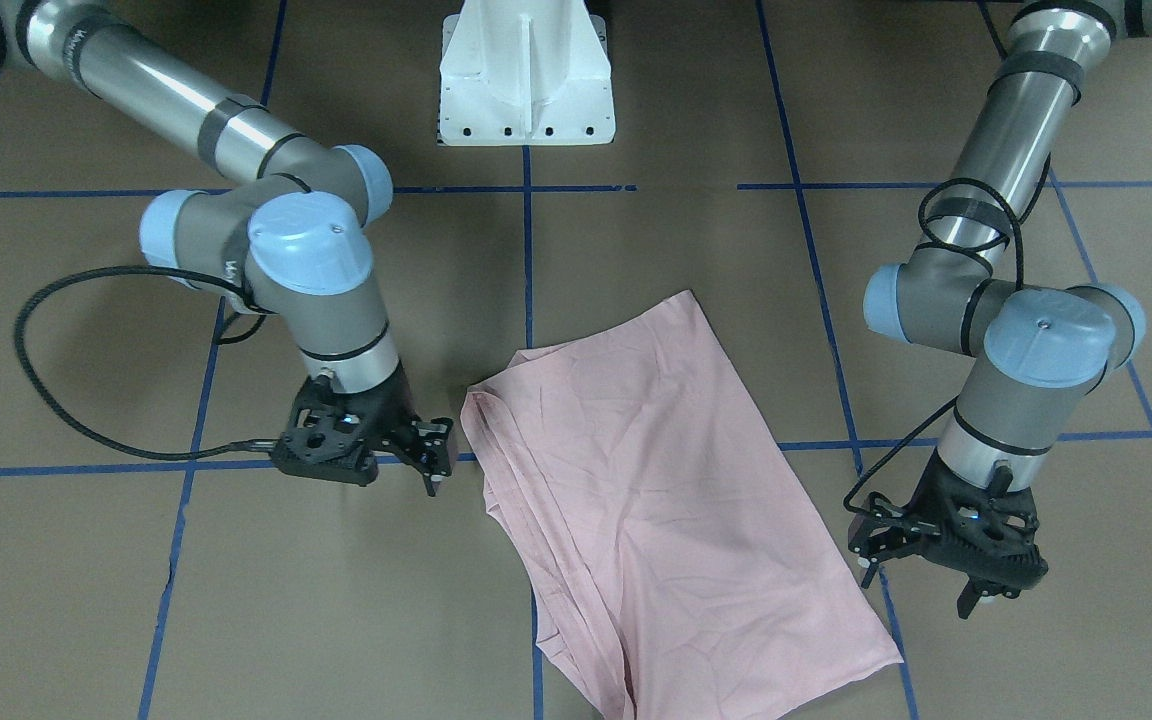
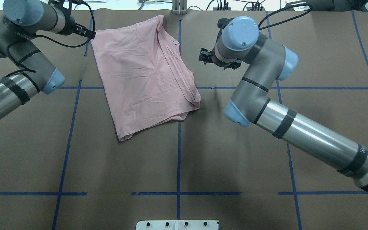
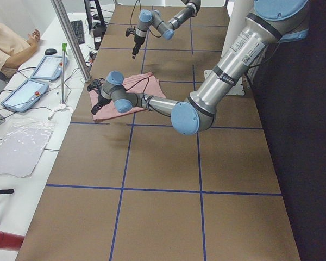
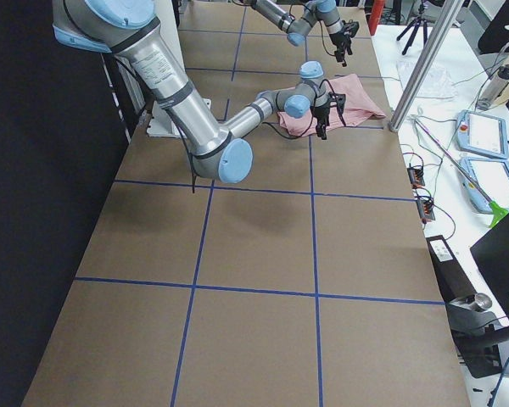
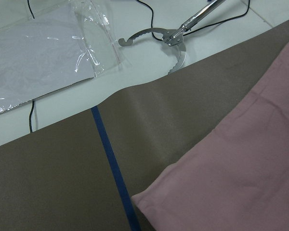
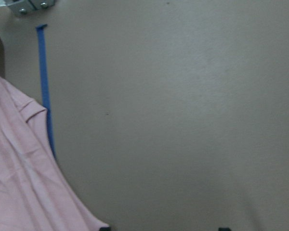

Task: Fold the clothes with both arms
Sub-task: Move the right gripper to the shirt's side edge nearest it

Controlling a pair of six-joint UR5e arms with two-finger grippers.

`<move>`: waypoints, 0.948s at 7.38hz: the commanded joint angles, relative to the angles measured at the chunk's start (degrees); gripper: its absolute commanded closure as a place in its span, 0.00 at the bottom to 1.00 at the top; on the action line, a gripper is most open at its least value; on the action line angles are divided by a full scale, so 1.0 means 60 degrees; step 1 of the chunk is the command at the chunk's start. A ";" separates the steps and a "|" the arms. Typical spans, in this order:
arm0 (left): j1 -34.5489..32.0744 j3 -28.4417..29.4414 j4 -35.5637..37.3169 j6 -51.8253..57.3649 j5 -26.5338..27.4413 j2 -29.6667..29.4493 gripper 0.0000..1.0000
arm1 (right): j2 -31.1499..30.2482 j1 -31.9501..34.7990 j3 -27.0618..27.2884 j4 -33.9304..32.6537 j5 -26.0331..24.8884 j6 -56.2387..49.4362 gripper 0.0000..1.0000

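The clothes are one pale pink T-shirt (image 1: 636, 500), lying folded and plain side up at the far middle of the table (image 2: 142, 73). No print shows. My left gripper (image 1: 916, 592) hovers open just off the shirt's far-left corner (image 2: 87, 32); its wrist view shows that corner (image 5: 241, 168) and no fingers. On the other side, my right gripper (image 1: 436, 460) stands open beside the layered folded edge (image 2: 204, 56). Its two fingertips sit wide apart at the bottom of the right wrist view, with the shirt's edge (image 6: 19, 183) to their left. Neither gripper holds anything.
Blue tape lines (image 2: 179, 159) grid the brown table. The white pedestal (image 1: 526, 90) stands at the robot's side. Beyond the far edge lie a plastic bag (image 5: 38, 53), metal tongs (image 5: 173, 38) and cables. A person (image 3: 5, 43) sits at a side desk with tablets.
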 commanded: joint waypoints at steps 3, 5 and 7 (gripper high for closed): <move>0.0033 -0.0069 -0.0114 -0.0295 -0.0009 0.0173 0.00 | 0.1394 -0.0715 -0.2202 0.0631 -0.0781 0.0869 0.41; 0.0062 -0.0069 -0.0114 -0.0311 -0.0009 0.0172 0.00 | 0.1366 -0.0848 -0.2263 0.0543 -0.0870 0.0737 0.41; 0.0062 -0.0069 -0.0114 -0.0311 -0.0009 0.0158 0.00 | 0.1336 -0.0950 -0.2263 0.0441 -0.0871 0.0663 0.41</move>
